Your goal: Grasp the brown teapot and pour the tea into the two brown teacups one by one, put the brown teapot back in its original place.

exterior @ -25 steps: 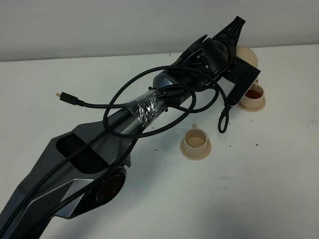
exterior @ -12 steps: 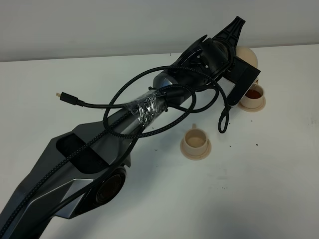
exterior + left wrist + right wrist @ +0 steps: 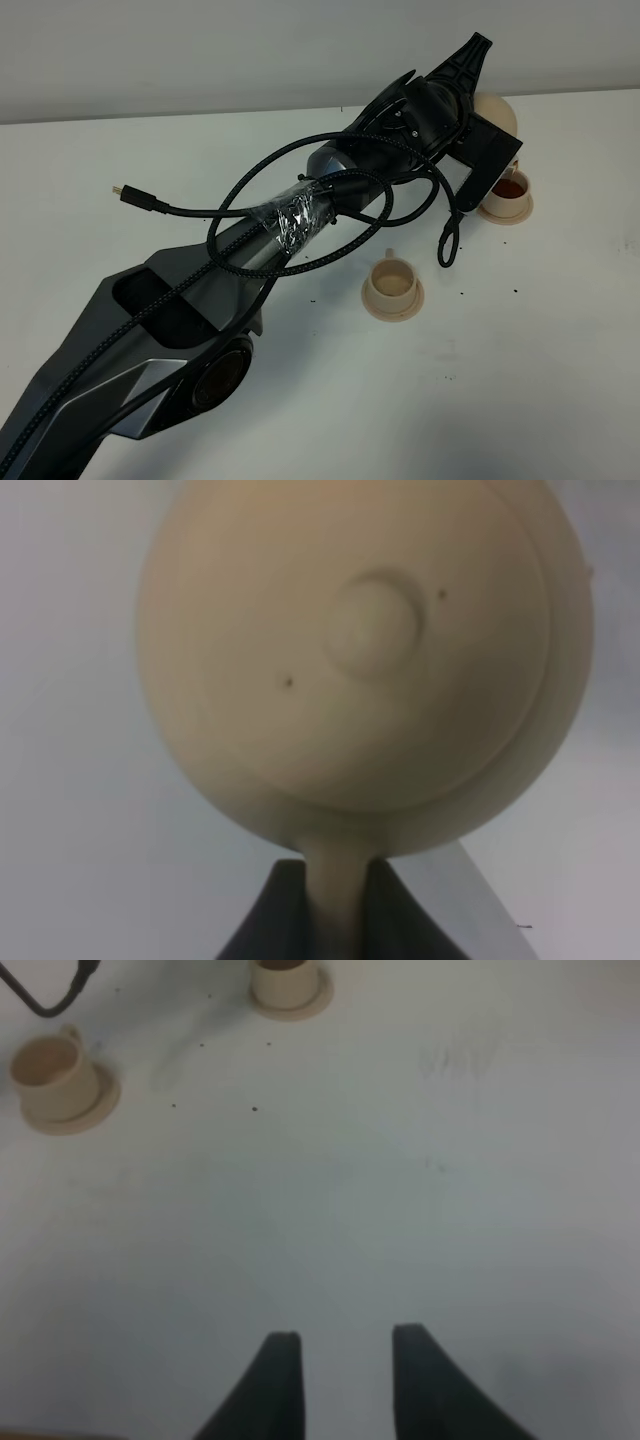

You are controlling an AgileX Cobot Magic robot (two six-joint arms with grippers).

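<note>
My left gripper (image 3: 482, 140) reaches across to the far right and is shut on the loop handle of the brown teapot (image 3: 497, 110). It holds the pot tilted just above the far teacup (image 3: 507, 192), which has reddish tea in it. In the left wrist view the teapot (image 3: 360, 650) fills the frame, with its handle pinched between my left gripper's (image 3: 335, 885) black fingers. The near teacup (image 3: 393, 284) stands on its saucer and looks empty. My right gripper (image 3: 342, 1375) is open and empty over bare table. Both cups show in its view, the empty one (image 3: 55, 1078) and the filled one (image 3: 288, 978). The teapot's wide saucer is not in view.
The left arm (image 3: 300, 230) with its looped black cables (image 3: 160, 205) crosses the white table (image 3: 520, 380) from the lower left to the upper right. A cable loop (image 3: 447, 240) hangs near the near cup. A pale wall stands behind the table.
The tea in the far cup looks a little darker and fuller than a second ago. Neither arm has visibly moved.
</note>
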